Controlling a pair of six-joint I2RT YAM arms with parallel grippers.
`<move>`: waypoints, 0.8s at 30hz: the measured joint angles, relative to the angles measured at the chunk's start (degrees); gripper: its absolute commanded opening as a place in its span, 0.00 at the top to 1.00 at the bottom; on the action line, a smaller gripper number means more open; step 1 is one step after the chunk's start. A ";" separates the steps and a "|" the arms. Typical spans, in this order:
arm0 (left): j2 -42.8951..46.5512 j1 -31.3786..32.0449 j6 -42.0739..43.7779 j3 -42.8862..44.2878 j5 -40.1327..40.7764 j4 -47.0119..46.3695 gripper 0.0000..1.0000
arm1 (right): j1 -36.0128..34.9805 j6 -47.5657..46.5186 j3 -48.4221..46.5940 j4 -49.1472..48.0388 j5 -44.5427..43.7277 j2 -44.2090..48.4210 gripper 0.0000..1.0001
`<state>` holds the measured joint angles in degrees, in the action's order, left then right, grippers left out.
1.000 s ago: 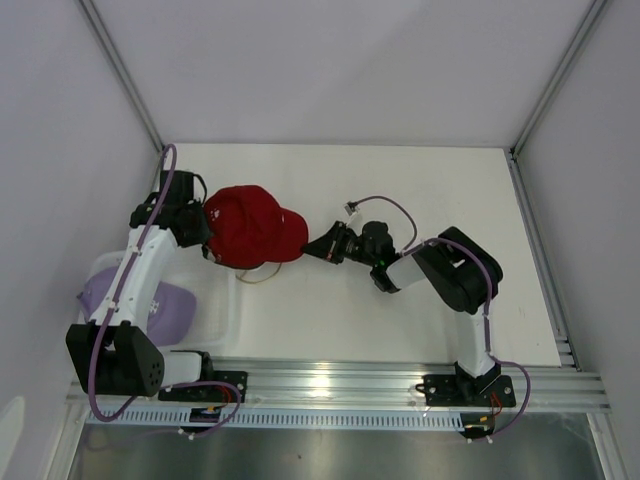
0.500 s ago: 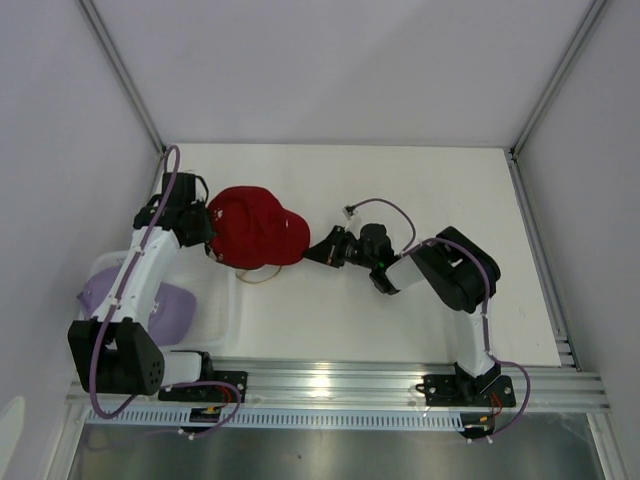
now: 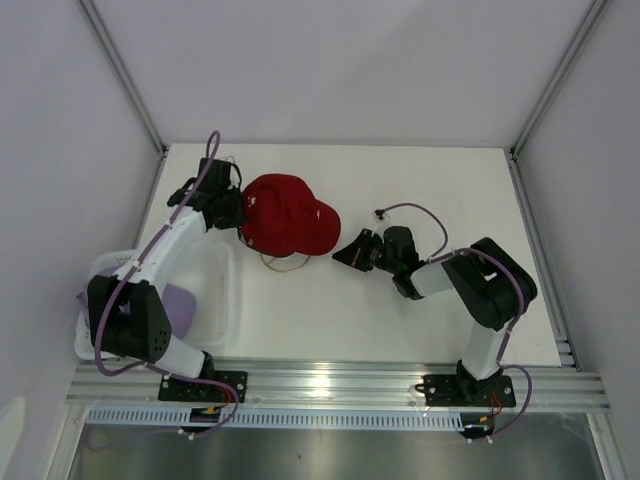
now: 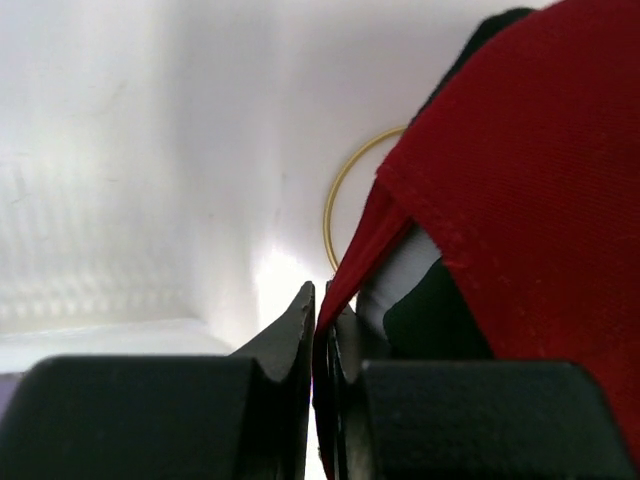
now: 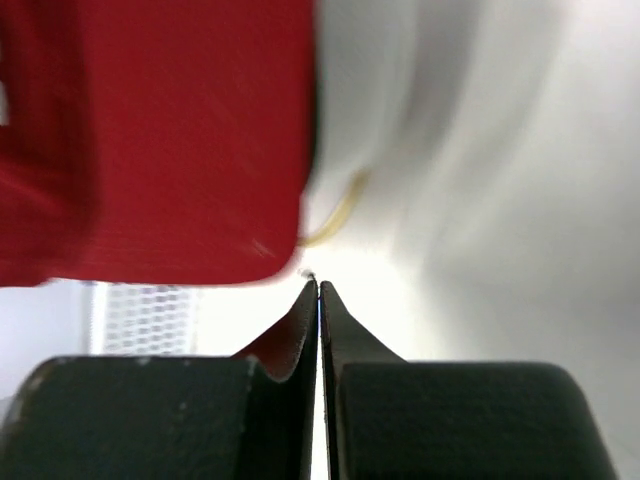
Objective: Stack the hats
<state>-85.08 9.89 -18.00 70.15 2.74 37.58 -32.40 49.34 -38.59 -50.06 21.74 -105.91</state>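
Red cap (image 3: 285, 210) sits in the upper-left part of the surface (image 3: 420, 190), crown up, with its brim pointing right and slightly toward the bottom of the frame. It rests over a gold wire ring (image 3: 283, 264), and an arc of the ring shows just below the cap's lower edge.

Left wrist view: red cap (image 4: 520, 200) fills the right side of the frame. Black and white fabric (image 4: 420, 300) shows under its rim; I cannot tell which caps these are. The gold wire ring (image 4: 340, 200) curves behind the rim edge.

Left hand (image 3: 243, 212) is at the cap's left side. Seen close, the left hand (image 4: 322, 320) is clamped on the red cap's rim, and a thin strip of red fabric runs down between the two fingers.

Right hand (image 3: 338, 256) is just right of the brim tip, near it but not touching. Right wrist view: right hand (image 5: 318, 290) has its fingers pressed together with nothing between them. The red cap (image 5: 170, 140) is blurred in the upper left, and a short length of gold wire ring (image 5: 335, 218) shows beside it.

White mesh basket (image 3: 215, 290) stands at the lower left of the surface, beside the left arm. A lavender cap (image 3: 172, 300) lies inside it, partly hidden by the arm. The basket's mesh (image 5: 140, 315) also shows at the lower left of the right wrist view.
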 measured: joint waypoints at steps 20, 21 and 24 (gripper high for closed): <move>-1.99 3.21 -0.70 -0.07 -2.78 -2.99 0.36 | 4.72 -8.52 5.05 25.81 -7.10 19.61 0.56; -1.22 3.19 -0.46 -0.07 -2.71 -2.27 0.25 | 4.72 -9.07 4.07 27.61 -7.10 20.87 0.52; 1.90 2.75 0.22 -0.07 -2.97 -0.46 0.13 | 4.72 -10.93 1.36 31.39 -7.15 24.39 0.41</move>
<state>-83.18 12.64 -17.78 70.08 -0.23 37.12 -27.68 38.41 -37.23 -18.68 14.59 -81.52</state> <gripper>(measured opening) 0.801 0.533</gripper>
